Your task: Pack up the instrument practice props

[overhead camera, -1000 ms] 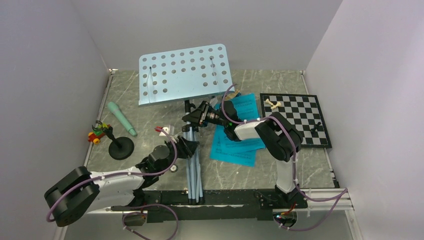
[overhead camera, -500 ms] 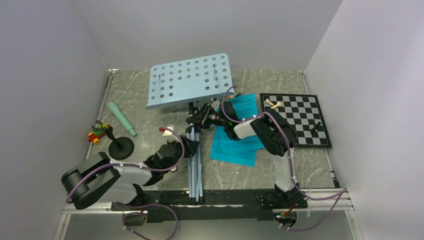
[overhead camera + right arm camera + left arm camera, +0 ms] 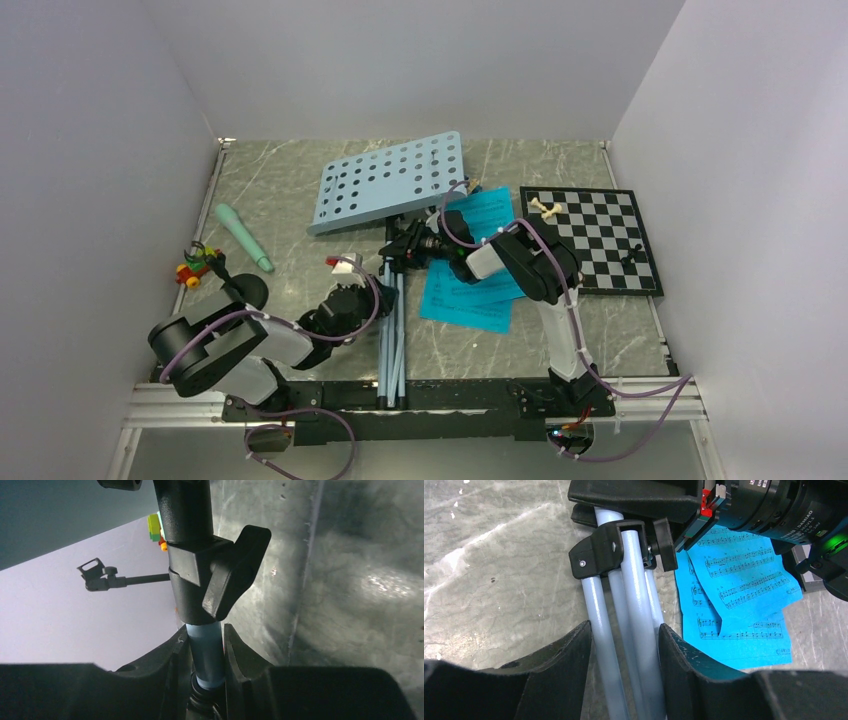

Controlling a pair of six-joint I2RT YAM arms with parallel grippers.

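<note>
Tilted pale-blue tripod music stand (image 3: 392, 340) between both pincers. Narrow left gripper (image 3: 624, 630) hugs folded legs (image 3: 636, 595) below black hub (image 3: 596, 555). Narrow right gripper (image 3: 206, 631) pinches centre pole (image 3: 206, 652) under knob collar (image 3: 200, 585). Likely light, stiff, slick tubing. Perforated tray (image 3: 388, 183) looks top-heavy, so grip near collars.

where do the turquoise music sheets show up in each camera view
Top external: the turquoise printed paper music sheets lie centre, just right of the legs of the pale-blue metal tripod music stand.
Left wrist: the sheets fill the right half, beside those legs.
Right wrist: not in it.
Shared landmark: the stand's pale-blue tubes, in all three views.
</note>
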